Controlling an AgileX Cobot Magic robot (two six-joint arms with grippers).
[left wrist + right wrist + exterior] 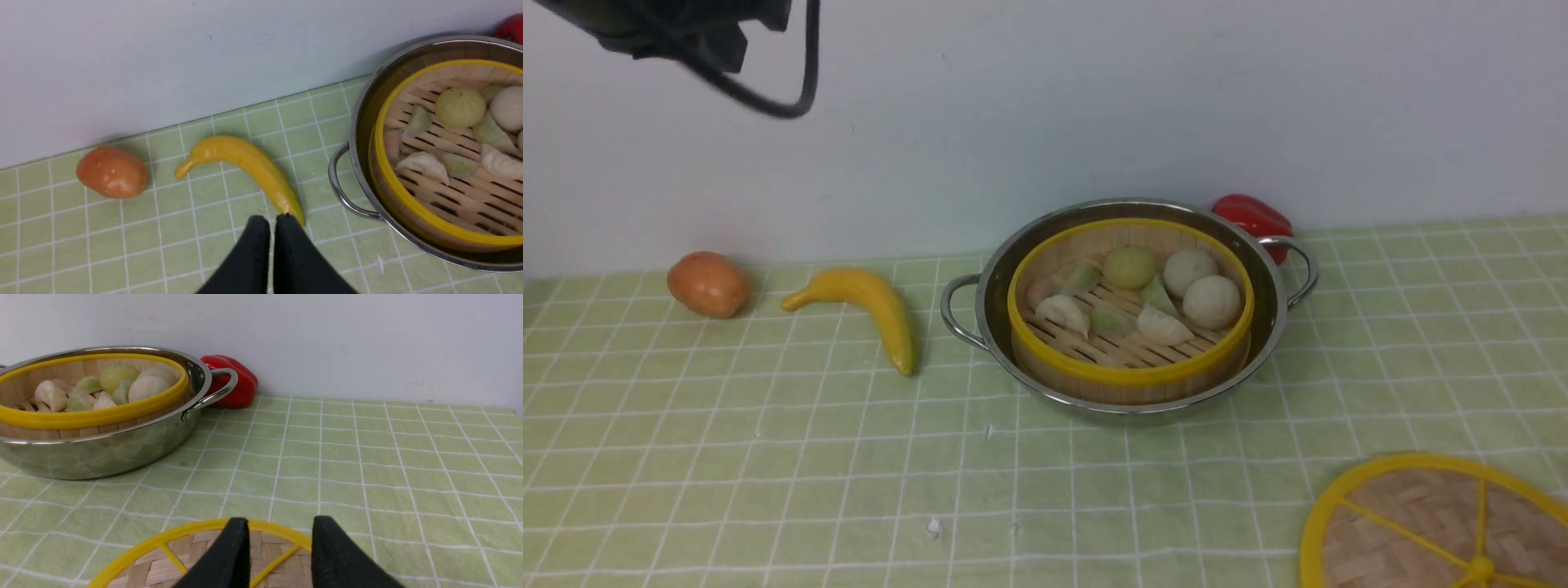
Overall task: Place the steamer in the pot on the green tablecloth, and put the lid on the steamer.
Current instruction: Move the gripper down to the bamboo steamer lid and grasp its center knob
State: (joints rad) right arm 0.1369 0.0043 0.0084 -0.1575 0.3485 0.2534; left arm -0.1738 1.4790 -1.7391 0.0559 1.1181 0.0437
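Nearest, toward the right, the lid (1413, 523) lies flat on the green tablecloth (849, 474), a round woven-bamboo disc with a yellow rim, yellow spokes and a centre knob; the front view cuts off part of it. The right hand (280, 528) points toward it with fingers parted and nothing between them. Farther off, the pot (1131, 408), wide, shiny and steel with two loop handles, stands on the cloth. Inside it sits the steamer (1131, 376), uncovered: pale bamboo walls, a thick yellow rim, a slatted floor bearing round white and green buns, folded white and green dumplings and a pinkish piece. The left hand (273, 220) is clenched on nothing, its dark tips almost meeting; its arm (711, 41) hangs high at the far left.
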